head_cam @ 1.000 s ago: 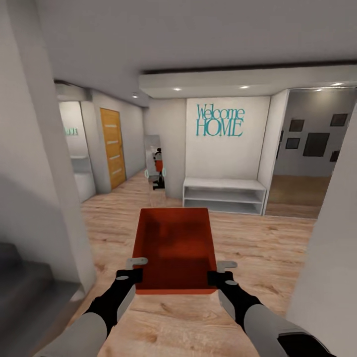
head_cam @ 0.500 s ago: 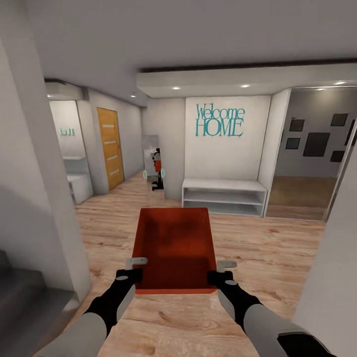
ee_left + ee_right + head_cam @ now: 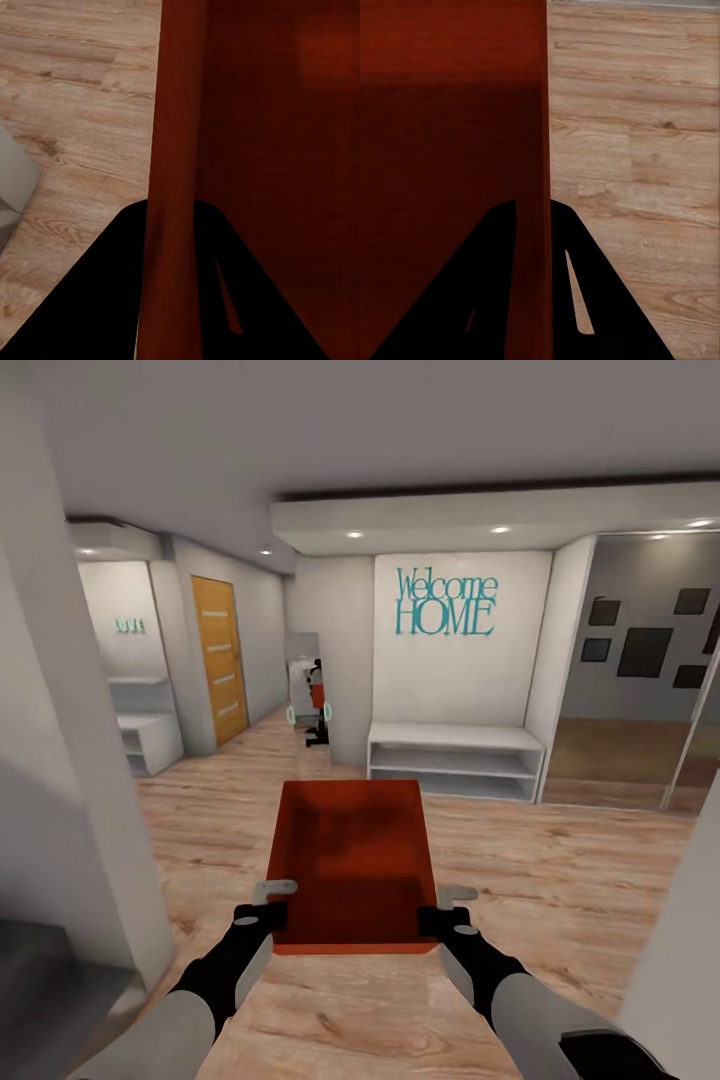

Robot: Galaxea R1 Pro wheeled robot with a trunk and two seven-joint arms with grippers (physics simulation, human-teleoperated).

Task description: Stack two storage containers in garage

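Observation:
An orange-red storage container [image 3: 352, 860] hangs in front of me over the light wood plank floor, held level between both arms. My left gripper [image 3: 272, 893] is shut on its left wall, my right gripper [image 3: 450, 900] on its right wall. In the left wrist view the black fingers [image 3: 112, 300] straddle the container wall [image 3: 176, 150]. The right wrist view shows the same: dark fingers [image 3: 577, 292] clamp the thin red wall [image 3: 542, 150]. The bin is empty inside.
A hallway lies ahead with a "Welcome HOME" wall [image 3: 445, 603], a low white shelf bench [image 3: 455, 758] and a narrow mirror [image 3: 312, 695]. An orange-wood door with glass slits [image 3: 220, 660] stands at the left. White wall corners [image 3: 70, 780] flank me closely on both sides.
The whole view has advanced and shifted: the left wall corner slid out left, more of the hall's left and right ends shows. The container and both grippers keep their hold unchanged.

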